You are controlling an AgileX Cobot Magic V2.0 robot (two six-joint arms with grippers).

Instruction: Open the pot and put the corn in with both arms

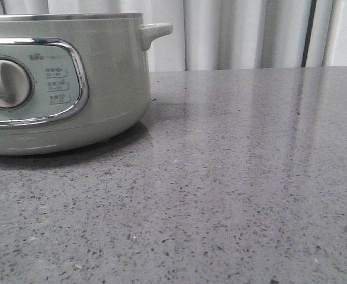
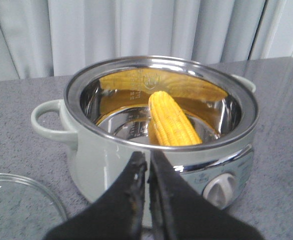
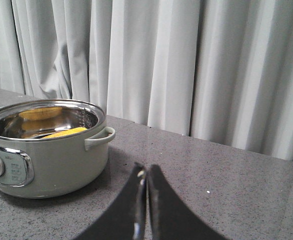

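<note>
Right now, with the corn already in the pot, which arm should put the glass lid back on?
Probably left. The glass lid lies on the counter beside the pot in the left wrist view, near the left hand. The right hand sees no lid. The corn rests inside.

Soft even daylight, slight blur throughout

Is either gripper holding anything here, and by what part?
Nothing is held. Both the left gripper and right gripper are shut on nothing; the corn lies in the pot.
</note>
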